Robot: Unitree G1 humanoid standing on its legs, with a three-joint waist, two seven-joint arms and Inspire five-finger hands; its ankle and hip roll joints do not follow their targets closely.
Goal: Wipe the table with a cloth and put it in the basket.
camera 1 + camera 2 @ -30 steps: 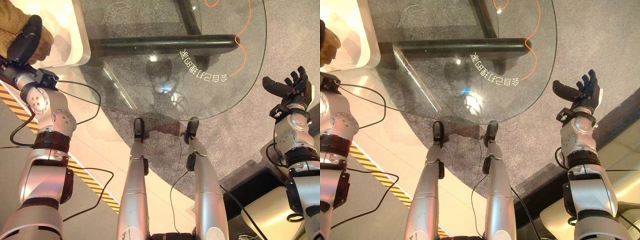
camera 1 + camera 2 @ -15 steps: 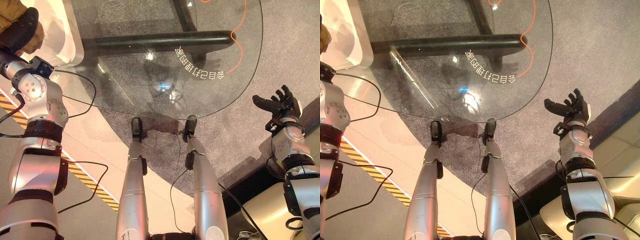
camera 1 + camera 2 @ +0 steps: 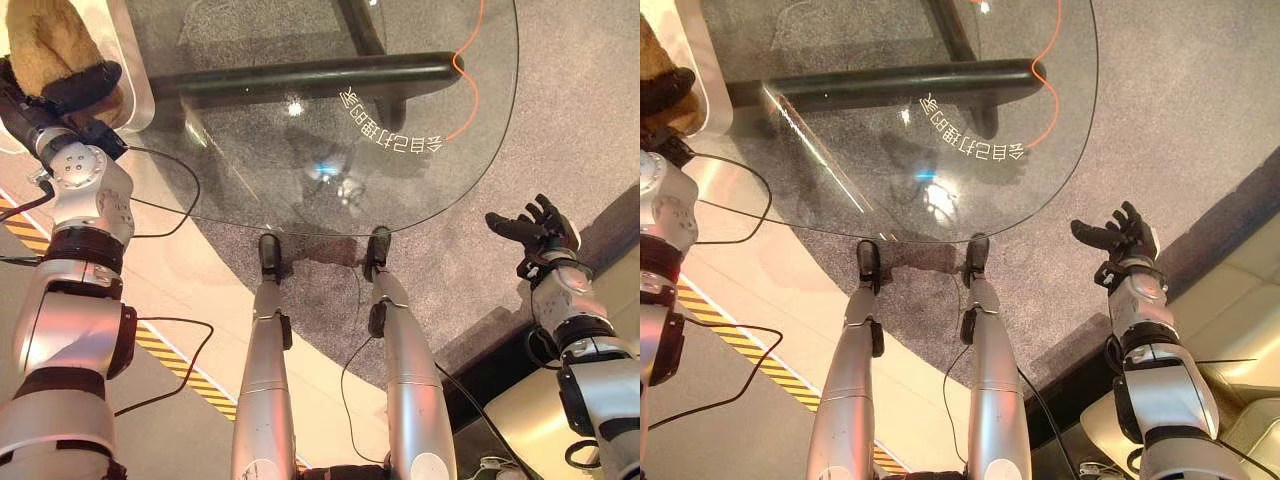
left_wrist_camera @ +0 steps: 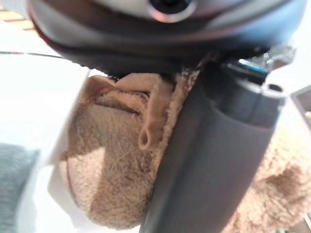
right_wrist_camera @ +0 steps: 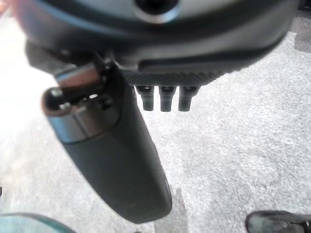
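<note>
A fluffy tan cloth (image 3: pixel 45 45) is held at the far left, with my left hand (image 3: pixel 72 84) shut on it. In the left wrist view the cloth (image 4: pixel 107 160) bunches behind the thumb (image 4: pixel 214 160), right against the white basket's wall (image 4: pixel 34 97). The basket (image 3: pixel 138 95) stands on the round glass table (image 3: pixel 330 130), at its left. My right hand (image 3: pixel 1110 238) hangs open and holds nothing, off the table's right edge over the grey carpet; its thumb (image 5: pixel 116 160) is straight.
A dark tube frame (image 3: pixel 310 78) shows through the glass, and an orange line is printed on the glass. Yellow-and-black floor tape (image 3: pixel 170 350) runs at the lower left. A cream sofa (image 3: pixel 1240 300) stands at the lower right.
My right hand has dropped and drawn back towards my body, still open. The left hand has turned with the cloth, which now shows more fully over the basket. The camera has shifted a little.
</note>
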